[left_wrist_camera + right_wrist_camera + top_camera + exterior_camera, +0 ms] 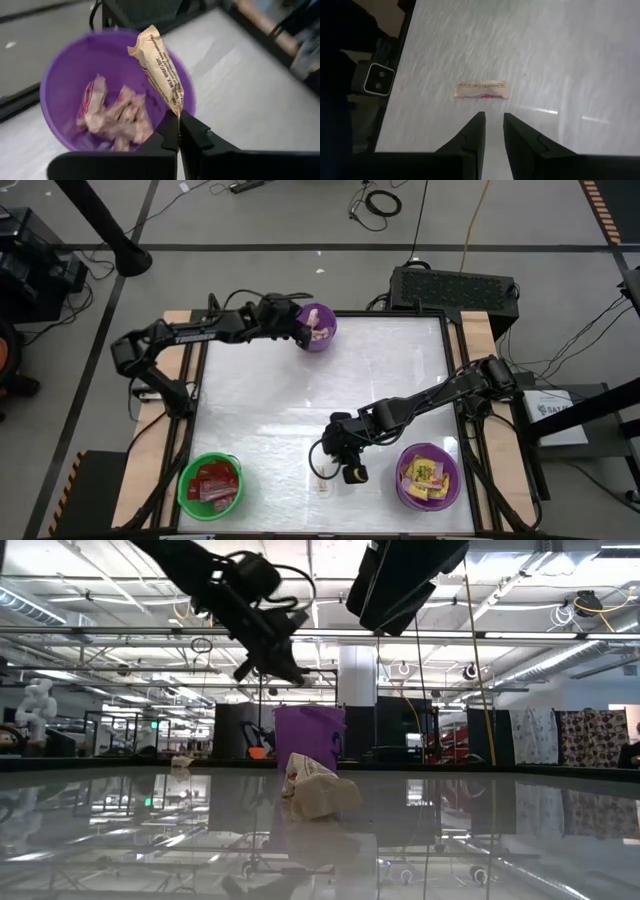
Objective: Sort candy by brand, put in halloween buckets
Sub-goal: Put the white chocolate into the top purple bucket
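Both arms were dark, near black, built of slim straight links joined by thicker rounded joints. The left arm [190,332] carried a thin black cable that looped loose near its wrist, and the right arm [430,395] had a similar cable curling beside its wrist. Each arm ended in a gripper with two flat, matte black fingers that tapered to blunt angled tips, with a stepped notch on the inner face. The left gripper [177,131] and the right gripper [493,125] looked alike, each rising from a broad black bar.
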Controlling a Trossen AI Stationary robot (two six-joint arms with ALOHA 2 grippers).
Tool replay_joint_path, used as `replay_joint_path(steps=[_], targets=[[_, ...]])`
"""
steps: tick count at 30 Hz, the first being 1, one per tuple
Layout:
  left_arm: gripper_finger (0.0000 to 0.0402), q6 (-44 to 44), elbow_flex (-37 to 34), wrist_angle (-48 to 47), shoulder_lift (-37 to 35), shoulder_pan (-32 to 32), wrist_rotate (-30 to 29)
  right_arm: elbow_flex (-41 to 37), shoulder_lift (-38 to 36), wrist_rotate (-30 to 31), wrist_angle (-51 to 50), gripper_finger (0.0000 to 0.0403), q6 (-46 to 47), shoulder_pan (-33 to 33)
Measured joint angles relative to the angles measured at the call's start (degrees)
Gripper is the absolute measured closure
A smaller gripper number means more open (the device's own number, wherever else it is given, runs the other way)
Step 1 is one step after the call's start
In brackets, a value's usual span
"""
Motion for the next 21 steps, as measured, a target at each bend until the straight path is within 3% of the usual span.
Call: replay_joint_path(steps=[4, 12, 21], targets=[[0.0397, 3.2, 3.8, -5.8, 2.9, 0.2, 0.0, 0.0, 0.0, 0.3, 0.0, 0.0342, 2.1, 0.0], [0.0359, 7.7, 4.5, -6.2, 3.3, 0.6, -1.0, 0.0, 0.0, 6.0, 1.8, 0.0342, 3.6, -0.5], [0.0271, 9.2, 4.5, -8.0, 3.1, 3.5, -1.8, 0.0, 0.0, 6.1, 3.4, 0.0342, 4.2, -1.5]])
